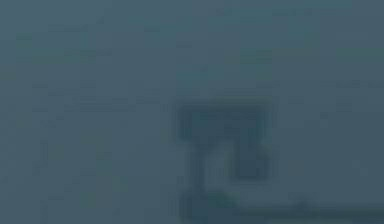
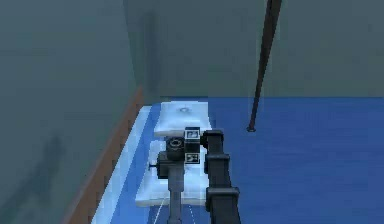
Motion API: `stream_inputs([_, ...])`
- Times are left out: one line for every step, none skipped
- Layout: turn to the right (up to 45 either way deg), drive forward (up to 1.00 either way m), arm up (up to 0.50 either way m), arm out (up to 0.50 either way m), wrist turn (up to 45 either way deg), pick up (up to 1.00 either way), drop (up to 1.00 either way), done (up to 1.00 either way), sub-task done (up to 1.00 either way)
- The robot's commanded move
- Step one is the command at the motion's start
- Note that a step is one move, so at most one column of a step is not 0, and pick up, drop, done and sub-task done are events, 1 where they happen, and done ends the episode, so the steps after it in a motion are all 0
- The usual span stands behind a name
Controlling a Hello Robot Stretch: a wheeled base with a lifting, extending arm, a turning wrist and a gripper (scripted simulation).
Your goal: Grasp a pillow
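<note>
- A white pillow [image 2: 185, 113] lies near the blue bed [image 2: 310, 150]'s wooden edge [image 2: 110, 160], at 12 o'clock from the gripper [image 2: 172, 152]; a second pillow [image 2: 158, 187] lies at 6.
- Whether the fingers grasp anything cannot be told.
- The bed lies open toward 3 o'clock, with a dark pole [image 2: 263, 70] at 1 and a wall [image 2: 60, 80] at 9.

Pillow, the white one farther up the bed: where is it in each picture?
Arm side view: the far white pillow lies just above the middle, on the blue bed, with a second white pillow below it.
Forward view: a blue-grey wall stands close ahead.
Shared landmark: probably that same wall, at the arm side view's left.
</note>
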Motion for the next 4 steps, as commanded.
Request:
stream_inputs([0.0,0.00,0.00,0.00,45.0,0.00,0.00,0.00,0.00])
stream_inputs([0.0,0.00,0.00,0.00,45.0,0.00,0.00,0.00,0.00])
stream_inputs([0.0,0.00,0.00,0.00,45.0,0.00,0.00,0.00,0.00])
stream_inputs([0.0,0.00,0.00,0.02,0.0,0.00,0.00,0.00,0.00])
